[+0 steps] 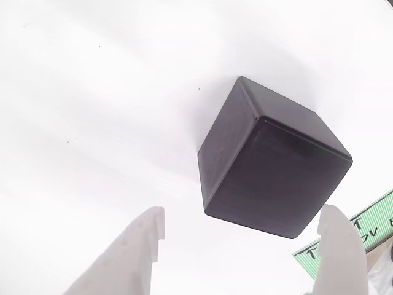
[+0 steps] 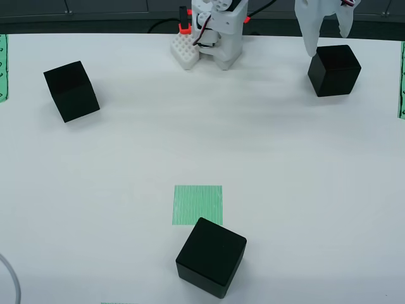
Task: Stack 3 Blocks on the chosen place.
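Note:
Three matte black blocks lie on the white table. One block [image 2: 333, 69] sits at the far right in the overhead view, and my white gripper [image 2: 328, 35] hangs open just behind and above it. In the wrist view this rounded-edge block [image 1: 270, 163] lies ahead of my gripper [image 1: 244, 212], between the lines of the two spread fingers [image 1: 138, 246], untouched. A second block [image 2: 71, 90] rests tilted at the far left. The third block [image 2: 211, 256] stands near the front, touching the lower edge of a green striped square [image 2: 197, 204].
The arm's white base [image 2: 212, 35] stands at the table's back middle. Green tape strips mark the left edge [image 2: 3, 66] and right edge [image 2: 401, 79]; one tape strip [image 1: 362, 230] lies close to the right finger. A grey cable [image 2: 9, 285] curls at the front left.

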`<act>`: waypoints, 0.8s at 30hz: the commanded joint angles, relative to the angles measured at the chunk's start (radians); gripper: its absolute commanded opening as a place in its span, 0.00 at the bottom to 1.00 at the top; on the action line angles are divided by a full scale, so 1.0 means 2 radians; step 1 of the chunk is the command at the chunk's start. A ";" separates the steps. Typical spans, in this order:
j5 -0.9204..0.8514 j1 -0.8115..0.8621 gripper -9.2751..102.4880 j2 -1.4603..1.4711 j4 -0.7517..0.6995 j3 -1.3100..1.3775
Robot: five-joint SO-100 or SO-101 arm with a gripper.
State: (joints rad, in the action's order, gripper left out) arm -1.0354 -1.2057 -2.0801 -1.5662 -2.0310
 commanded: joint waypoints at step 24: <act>0.166 -0.070 0.36 0.087 0.003 0.049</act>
State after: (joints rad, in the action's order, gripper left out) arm -0.7210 -1.3514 -1.9052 -1.5647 -1.9666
